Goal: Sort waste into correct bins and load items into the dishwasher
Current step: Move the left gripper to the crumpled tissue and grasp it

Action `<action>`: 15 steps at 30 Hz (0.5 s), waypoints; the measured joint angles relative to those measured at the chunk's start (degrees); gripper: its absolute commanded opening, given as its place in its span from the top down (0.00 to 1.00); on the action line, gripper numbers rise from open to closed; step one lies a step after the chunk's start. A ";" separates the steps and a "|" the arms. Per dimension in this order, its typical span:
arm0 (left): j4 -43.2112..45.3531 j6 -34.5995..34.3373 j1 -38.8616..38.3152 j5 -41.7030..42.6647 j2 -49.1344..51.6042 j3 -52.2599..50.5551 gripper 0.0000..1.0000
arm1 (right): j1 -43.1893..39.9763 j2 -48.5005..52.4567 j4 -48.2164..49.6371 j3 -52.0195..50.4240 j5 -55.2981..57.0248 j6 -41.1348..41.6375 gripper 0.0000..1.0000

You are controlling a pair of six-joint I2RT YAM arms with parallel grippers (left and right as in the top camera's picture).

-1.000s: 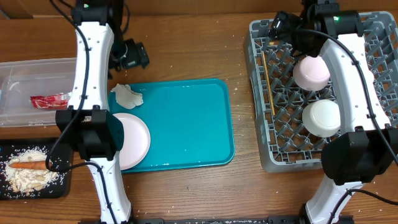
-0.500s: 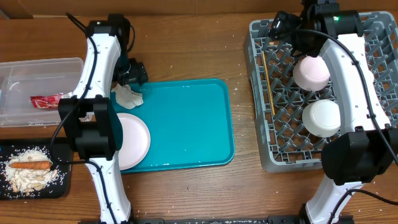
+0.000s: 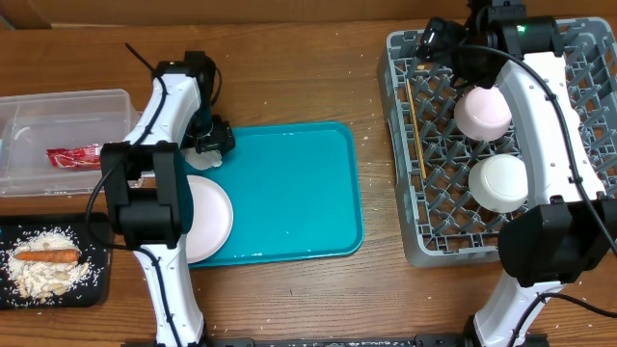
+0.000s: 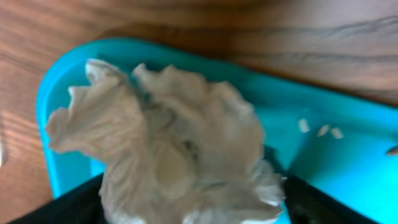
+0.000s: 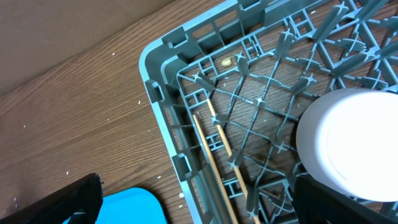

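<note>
Mostly the crumpled tissue (image 4: 168, 143) is hidden in the overhead view, under the left gripper (image 3: 210, 137). The left wrist view shows it blurred and filling much of the frame, lying on the far-left corner of the teal tray (image 4: 348, 168). That gripper's fingers (image 4: 56, 208) are just dark shapes at the bottom corners, spread wide either side of the tissue; contact hard to tell. The left arm reaches up the tray's left side, covering part of the plate (image 3: 214, 217). The right gripper (image 3: 442, 43) is spread and empty, hovering over the rack (image 5: 163, 81) corner by the chopsticks (image 5: 214, 155). A white vessel (image 5: 348, 146) is cut off at the frame edge. Everything sits on the desk (image 3: 289, 77).
</note>
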 measured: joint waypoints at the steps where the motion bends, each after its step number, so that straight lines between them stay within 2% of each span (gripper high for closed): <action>1: 0.57 0.17 -0.35 -0.02 0.00 -0.07 0.33 | 0.00 0.00 0.04 0.00 -0.02 0.02 0.00; 3: 1.14 0.39 -0.70 0.00 0.00 -0.07 0.52 | 0.00 0.00 0.02 0.00 -0.02 0.04 0.00; 4: 1.20 0.81 -0.74 0.00 0.00 -0.07 0.67 | 0.00 0.00 0.02 0.00 0.00 0.02 0.00; 5: 1.25 0.70 -1.03 0.00 0.00 -0.07 0.91 | 0.00 0.00 0.04 0.00 -0.04 0.02 0.00; 6: 1.22 0.94 -1.14 -0.04 0.00 -0.07 0.96 | 0.00 0.00 0.02 0.00 0.00 0.00 0.00; 11: -1.70 1.40 -2.12 -0.09 0.00 0.37 0.95 | 0.00 0.00 0.02 0.00 -0.02 0.00 0.00; 15: -6.73 1.38 -2.25 -0.09 0.00 5.25 0.94 | 0.00 0.00 0.04 0.00 -0.02 0.04 0.00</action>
